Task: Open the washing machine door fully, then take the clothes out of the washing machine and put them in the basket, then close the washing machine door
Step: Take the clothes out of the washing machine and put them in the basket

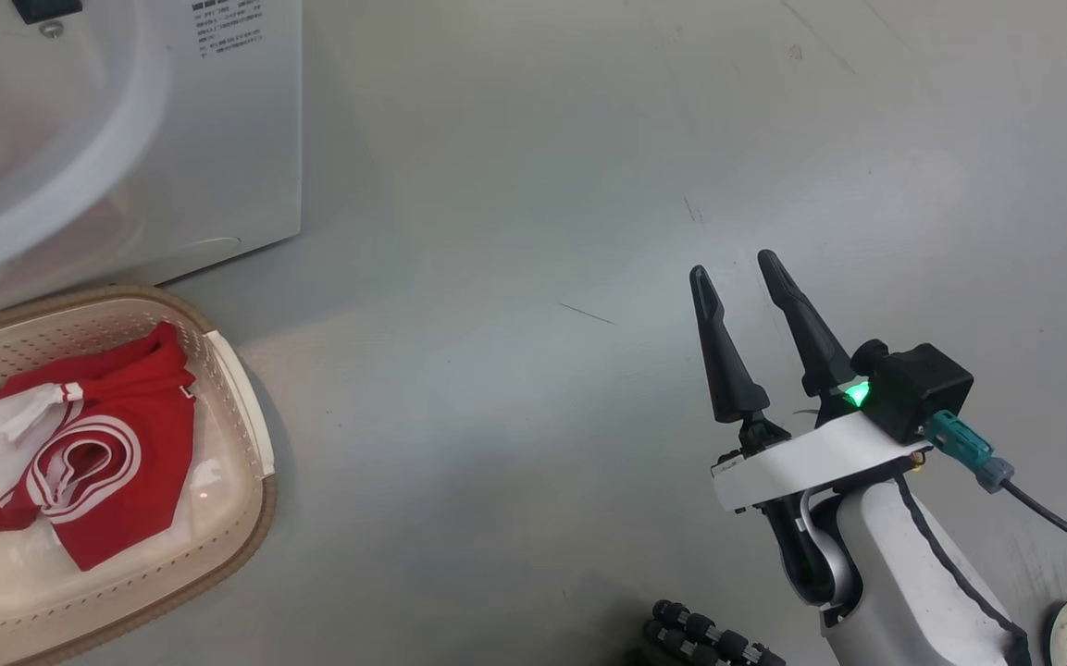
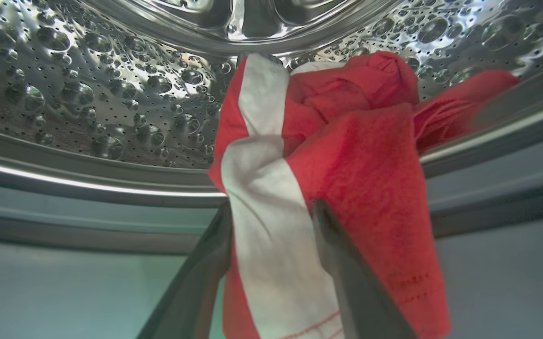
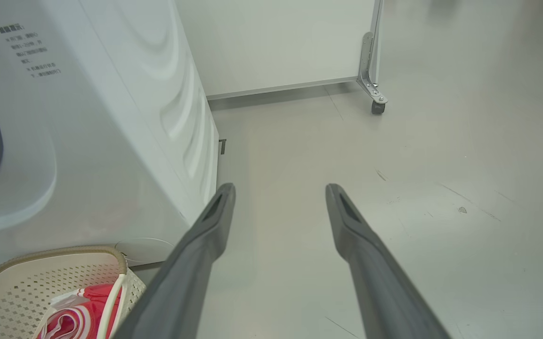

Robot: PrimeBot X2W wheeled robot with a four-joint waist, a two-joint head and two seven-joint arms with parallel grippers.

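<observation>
The floor (image 1: 533, 185) is smooth pale grey with a dull sheen, marked by a few thin dark scratches and small scuffs. On it stands the washing machine (image 1: 218, 139), white, with a small block of printed text (image 1: 228, 28) near the front's upper corner. Its ribbed side panel shows in the right wrist view. Beyond the machine we see a white panel (image 3: 276, 42) on a metal bracket with a small castor (image 3: 377, 107) resting on the floor.

The basket (image 1: 126, 298) sits on the floor just in front of the machine, its brown rim close to the white front. Red clothes with white stripes (image 1: 117, 462) lie crumpled in it.

Inside the steel drum (image 2: 87, 94), dimpled and perforated, a red garment with a broad white band (image 2: 360, 179) hangs across the drum's lip and the grey gasket (image 2: 64, 221). The left gripper (image 2: 271, 207) has its fingers apart on either side of that white band. They do not have hold of it yet.

The right gripper (image 1: 732, 265) hangs over bare floor well to the right of the machine and basket, with its jaws spread wide and nothing between them.
</observation>
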